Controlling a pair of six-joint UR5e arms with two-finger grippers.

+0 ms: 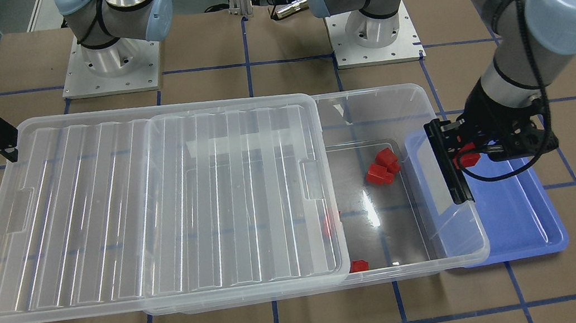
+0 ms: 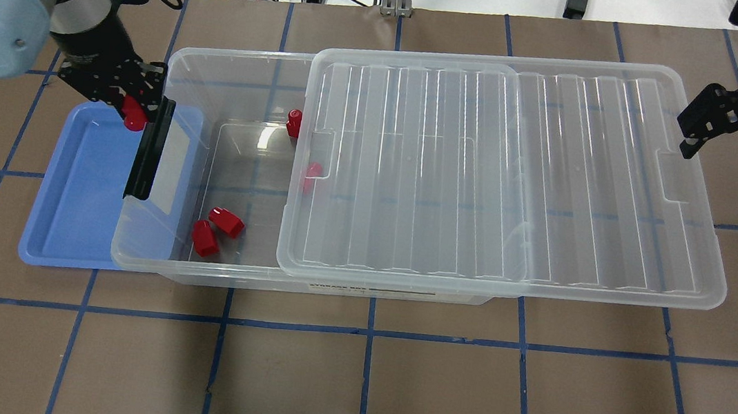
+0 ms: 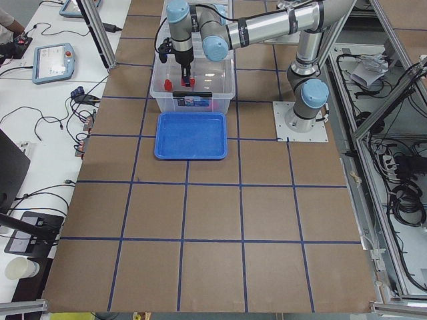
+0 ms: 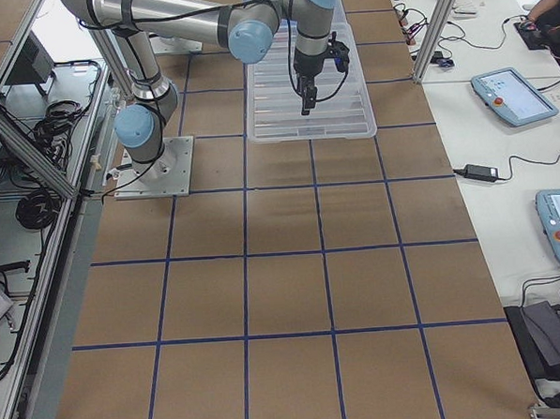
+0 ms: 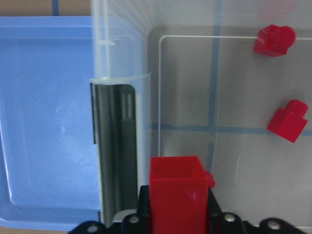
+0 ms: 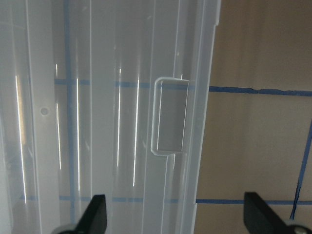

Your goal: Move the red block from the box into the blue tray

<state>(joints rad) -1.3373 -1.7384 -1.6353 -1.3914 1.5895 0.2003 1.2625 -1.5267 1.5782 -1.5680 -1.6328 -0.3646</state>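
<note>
My left gripper (image 2: 132, 112) is shut on a red block (image 2: 135, 116) and holds it above the box's black latch bar (image 2: 149, 151), at the seam between the box (image 2: 240, 57) and the blue tray (image 2: 78, 201). In the left wrist view the held block (image 5: 178, 190) sits between the fingers, with the tray (image 5: 48, 122) to its left. Several more red blocks (image 2: 218, 221) lie in the open end of the box. My right gripper (image 2: 732, 134) is open and empty, above the far end of the lid (image 2: 518, 182).
The ribbed clear lid is slid sideways, covering most of the box and overhanging it on my right. The tray touches the box's latch end and is partly under its rim (image 1: 461, 227). Brown table (image 2: 362, 387) with blue tape lines lies in front.
</note>
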